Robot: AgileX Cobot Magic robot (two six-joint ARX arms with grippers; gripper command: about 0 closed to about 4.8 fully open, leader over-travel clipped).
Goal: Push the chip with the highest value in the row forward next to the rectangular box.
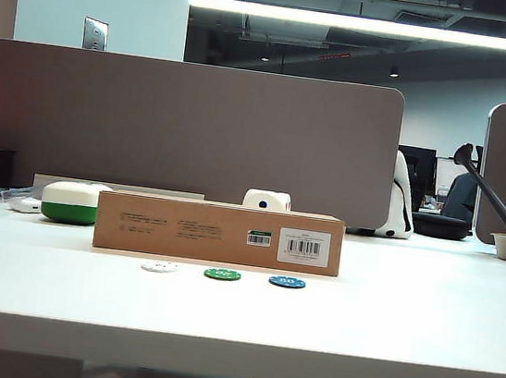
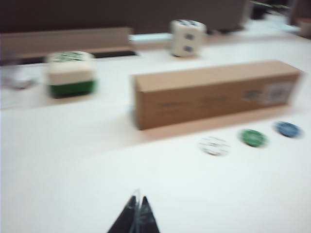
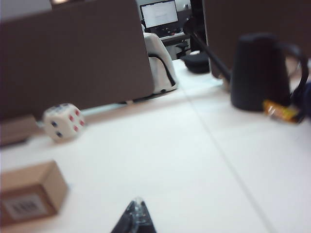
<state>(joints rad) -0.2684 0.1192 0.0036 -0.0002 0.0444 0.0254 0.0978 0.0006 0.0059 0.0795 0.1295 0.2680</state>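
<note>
Nearest the lens in each wrist view is a dark pointed tip: the left gripper (image 2: 137,213) shows its jaws pressed together into a narrow point, holding nothing, hovering over bare tabletop (image 2: 73,165) on the near side of the rectangular box (image 2: 214,92); the right gripper (image 3: 137,218) likewise shows its jaws pressed together and empty, above the tabletop just off the box's barcode end (image 3: 29,194). Neither gripper appears in the exterior view. Taking the rectangular box (image 1: 218,232) as the landmark, the row of three chips lies on the tabletop just in front of its long printed face: the white chip (image 1: 160,267) farthest from the barcode end, the green chip (image 1: 222,274) beside it, and the blue chip (image 1: 287,282) last, below the white barcode label (image 1: 304,246) and apart from the box wall. In the left wrist view, which is blurred, the same order reads white (image 2: 214,145), green (image 2: 252,137), blue (image 2: 287,128). A white-and-green rounded case (image 1: 72,202) sits just off the box's other end, and a large die (image 1: 266,200) stands behind the box. Beyond the barcode end, well apart from the box, a dark jug (image 3: 260,73) stands near an orange wrapper (image 3: 279,110).
</note>
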